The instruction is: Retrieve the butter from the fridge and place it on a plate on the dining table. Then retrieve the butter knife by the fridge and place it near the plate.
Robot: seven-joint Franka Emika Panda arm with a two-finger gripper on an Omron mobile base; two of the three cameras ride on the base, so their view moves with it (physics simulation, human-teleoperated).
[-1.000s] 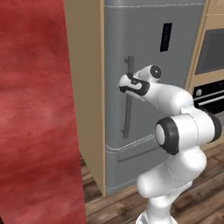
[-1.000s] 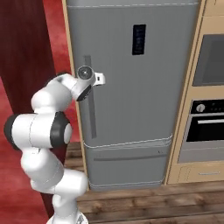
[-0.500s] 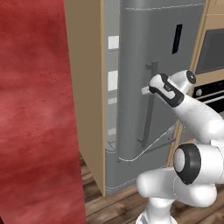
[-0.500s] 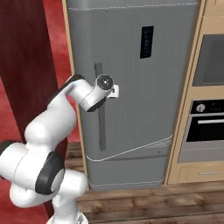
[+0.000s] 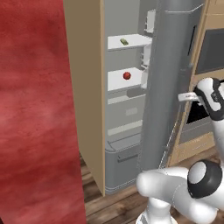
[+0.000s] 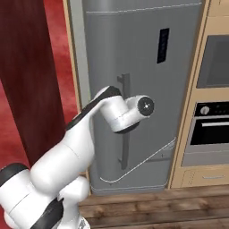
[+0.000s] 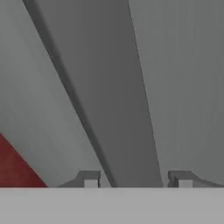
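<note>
— Where was the butter [image 5: 124, 41]?

— On the upper white shelf inside the fridge [image 5: 168, 78], a small pale yellow-green stick lying near the shelf's front edge. Nothing was touching it.

— And below it?

— A small red ball [image 5: 127, 75] sat on the next shelf down, well apart from the butter. Under that were grey drawers.

— So the door was open?

— Yes. In the left base view the grey door stood swung out towards the camera, its edge facing us and the shelves showing to its left. In the right base view the door's front filled the middle, with the black display panel [image 6: 163, 45] high up and the long bar handle [image 6: 125, 120] running down it.

— Where was the gripper [image 7: 137, 179]?

— At the handle. In the hand view the bar ran up between the two fingertips [image 7: 90, 178], one on each side. A thin gap showed on either side of the bar, so the jaws stood apart and were not pinching it. In the left base view the hand sat at the door's outer face, about halfway up.

— Anything around the fridge?

— A tan side panel [image 5: 85, 87] framed it, with a red wall [image 5: 35, 109] beyond. A built-in black oven [image 6: 210, 134] stood on the other side, over a wooden floor [image 6: 179, 205].
</note>
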